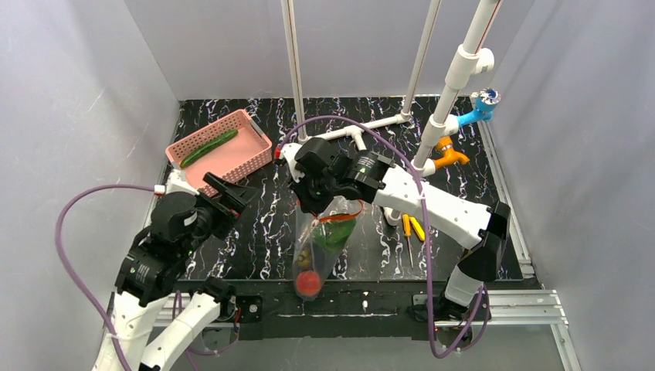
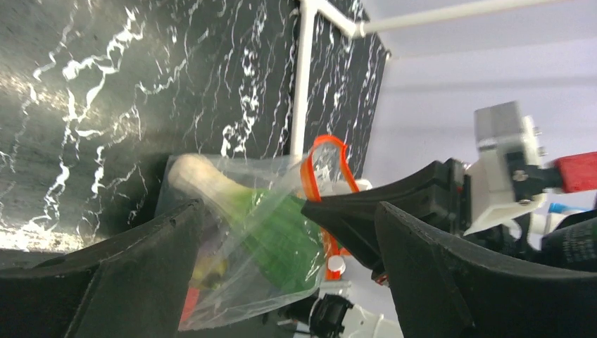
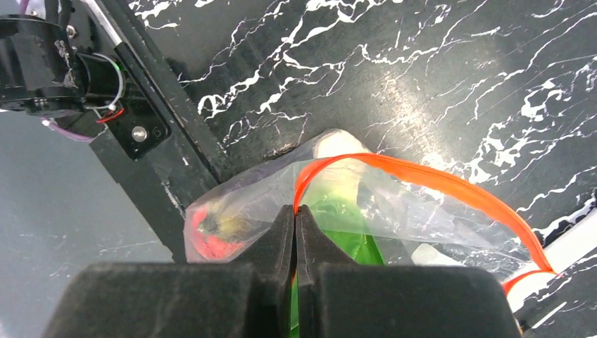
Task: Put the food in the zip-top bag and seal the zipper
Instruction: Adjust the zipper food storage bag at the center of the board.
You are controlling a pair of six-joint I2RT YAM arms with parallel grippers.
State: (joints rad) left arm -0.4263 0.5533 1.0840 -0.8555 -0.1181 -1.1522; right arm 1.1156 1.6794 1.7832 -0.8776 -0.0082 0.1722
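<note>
Your zip-top bag (image 3: 422, 218) holds bok choy (image 2: 274, 232) and tomato (image 1: 309, 283), cucumber (image 1: 208, 147) waits in the pink basket (image 1: 260, 147); right gripper (image 3: 296, 210) pinches the open zipper (image 3: 422, 174), left gripper (image 1: 234, 188) gapes.

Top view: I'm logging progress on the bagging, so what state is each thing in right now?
zip-top bag: held by its rim, partly filled.
zipper: unsealed, gaping in a loop.
bok choy: inside the bag.
tomato: inside the bag, at its bottom end.
cucumber: lying in the pink basket, not bagged.
left gripper: jaws open, empty.
right gripper: jaws shut on the zipper.
</note>
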